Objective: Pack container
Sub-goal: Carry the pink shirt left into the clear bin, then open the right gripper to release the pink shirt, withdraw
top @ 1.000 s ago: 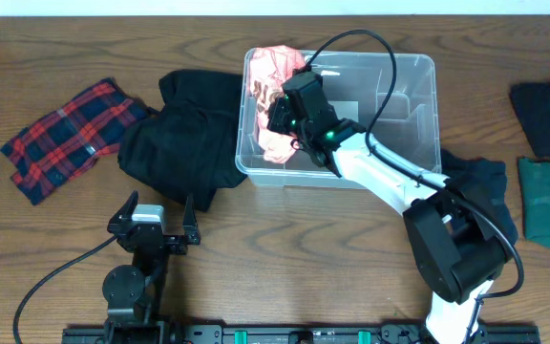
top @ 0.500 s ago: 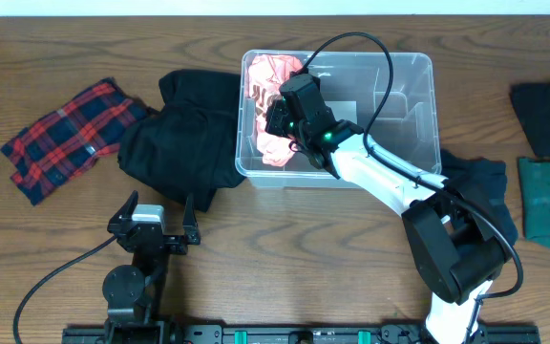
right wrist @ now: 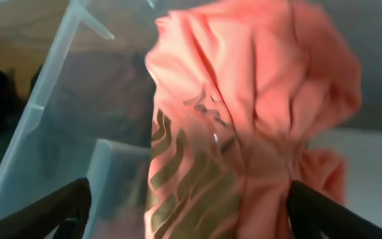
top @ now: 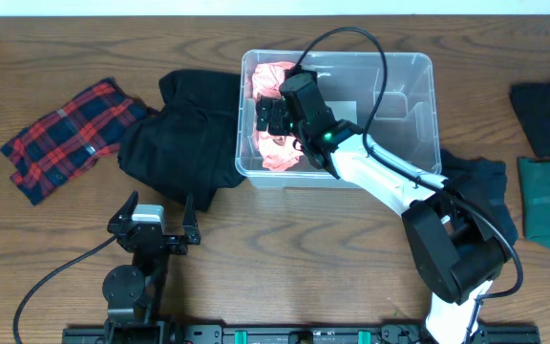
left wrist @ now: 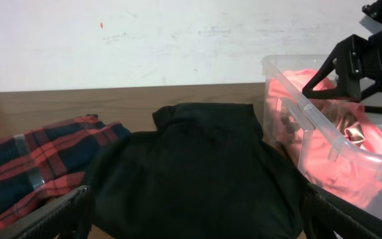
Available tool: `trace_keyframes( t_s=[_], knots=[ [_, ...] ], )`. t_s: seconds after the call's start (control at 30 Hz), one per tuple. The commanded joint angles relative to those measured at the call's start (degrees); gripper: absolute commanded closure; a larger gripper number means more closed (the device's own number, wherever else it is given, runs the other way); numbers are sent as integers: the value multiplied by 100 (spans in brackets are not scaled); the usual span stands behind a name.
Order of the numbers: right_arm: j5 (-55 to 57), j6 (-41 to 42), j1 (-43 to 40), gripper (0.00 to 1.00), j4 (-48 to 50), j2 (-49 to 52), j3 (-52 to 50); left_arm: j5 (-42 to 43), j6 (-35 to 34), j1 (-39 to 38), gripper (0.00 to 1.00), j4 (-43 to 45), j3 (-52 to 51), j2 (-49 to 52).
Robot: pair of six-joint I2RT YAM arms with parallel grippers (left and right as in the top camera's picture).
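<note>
The right gripper (top: 271, 117) hovers, fingers apart and empty, seemingly leaving the pink garment (top: 277, 153) lying in the container (top: 434, 96); the left gripper (top: 158, 212) idles open.

You're working on a brown wood-grain table (top: 285, 248); along its far edge rises a plain white wall (left wrist: 178, 40), faintly scuffed, with 1 small red speck (left wrist: 101, 26). Soft, even light covers the table.

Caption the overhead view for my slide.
Right gripper open over the pink garment in the container; left gripper open, empty.
</note>
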Motion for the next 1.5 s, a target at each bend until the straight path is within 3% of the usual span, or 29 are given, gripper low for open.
trace_keyframes(
  t_s=[0.0,0.23,0.3,0.43,0.5,1.03,1.3,1.47],
  knots=[
    [280,-1139,-4,9,142,24,39,-4,-52,20,2,-103,-151,-2],
    [280,-2031,-7,25,361,-267,42,-4,-52,20,2,-103,-151,-2],
    [284,-2210,-9,33,391,-302,42,-4,-52,20,2,-103,-151,-2],
    [348,-2337,-37,61,387,-262,39,-4,-52,20,2,-103,-151,-2],
    [345,-2337,-61,64,404,-208,39,-7,-50,20,2,-103,-151,-2],
    [83,-2334,-162,63,992,957,42,-4,-52,20,2,-103,-151,-2],
    [87,-2527,-201,51,1067,101,42,-7,-52,20,2,-103,-151,-2],
    [85,-2522,-365,48,564,-920,42,-7,-52,20,2,-103,-151,-2]
  ],
)
